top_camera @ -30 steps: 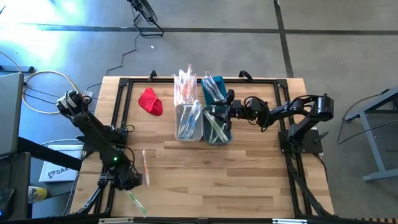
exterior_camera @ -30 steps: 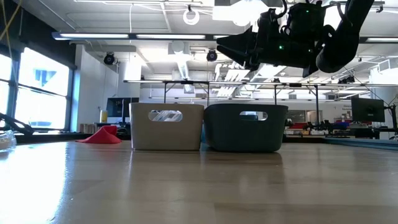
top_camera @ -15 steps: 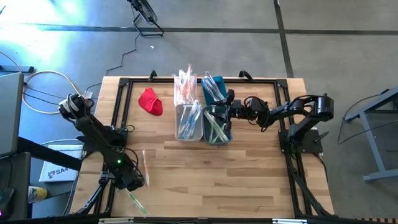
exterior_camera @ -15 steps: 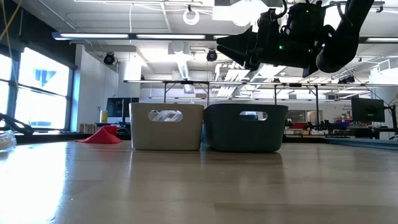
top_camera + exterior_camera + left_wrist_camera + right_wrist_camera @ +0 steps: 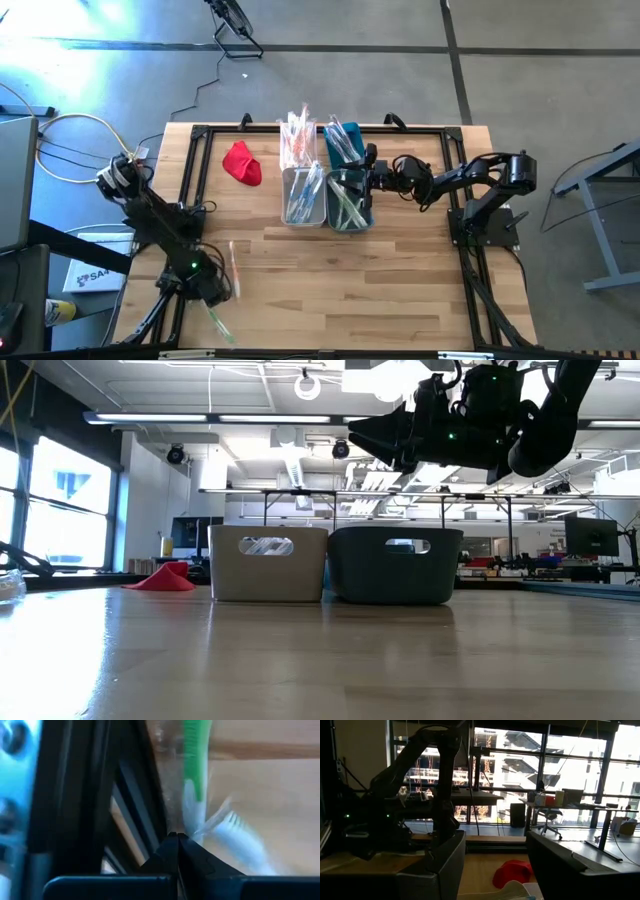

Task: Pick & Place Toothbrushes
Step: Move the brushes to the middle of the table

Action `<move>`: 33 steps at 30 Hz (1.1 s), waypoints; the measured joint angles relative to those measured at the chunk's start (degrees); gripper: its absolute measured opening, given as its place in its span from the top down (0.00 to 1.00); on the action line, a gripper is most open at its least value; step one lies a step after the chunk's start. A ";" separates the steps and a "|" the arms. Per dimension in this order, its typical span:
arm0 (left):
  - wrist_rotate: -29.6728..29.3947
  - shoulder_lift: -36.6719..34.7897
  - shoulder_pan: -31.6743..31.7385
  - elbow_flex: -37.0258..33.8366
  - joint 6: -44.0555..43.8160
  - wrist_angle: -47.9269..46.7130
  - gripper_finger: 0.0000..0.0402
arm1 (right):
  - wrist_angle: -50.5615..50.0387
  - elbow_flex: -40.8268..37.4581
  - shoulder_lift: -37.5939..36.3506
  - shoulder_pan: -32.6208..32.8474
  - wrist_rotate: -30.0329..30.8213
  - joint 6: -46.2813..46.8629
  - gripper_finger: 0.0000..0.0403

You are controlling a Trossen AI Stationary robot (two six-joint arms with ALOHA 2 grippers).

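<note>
Clenched on a green brush (image 5: 196,757) by its thin wrapper at the desk (image 5: 340,270) near corner, the left end effector (image 5: 213,292) could let it slip, while the released right end effector (image 5: 362,182) idles over the bins (image 5: 326,197).

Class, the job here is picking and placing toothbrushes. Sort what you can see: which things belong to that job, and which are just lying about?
Belong to the job:
toothbrushes in the bins
green toothbrush by the shut left gripper
grey bin
dark bin
open right gripper, above the dark bin

Just lying about:
red cloth
cables on the floor
</note>
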 joint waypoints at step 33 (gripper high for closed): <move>-13.62 -0.62 13.49 0.44 20.26 -0.79 0.99 | 0.35 0.00 0.00 0.00 0.00 0.00 0.49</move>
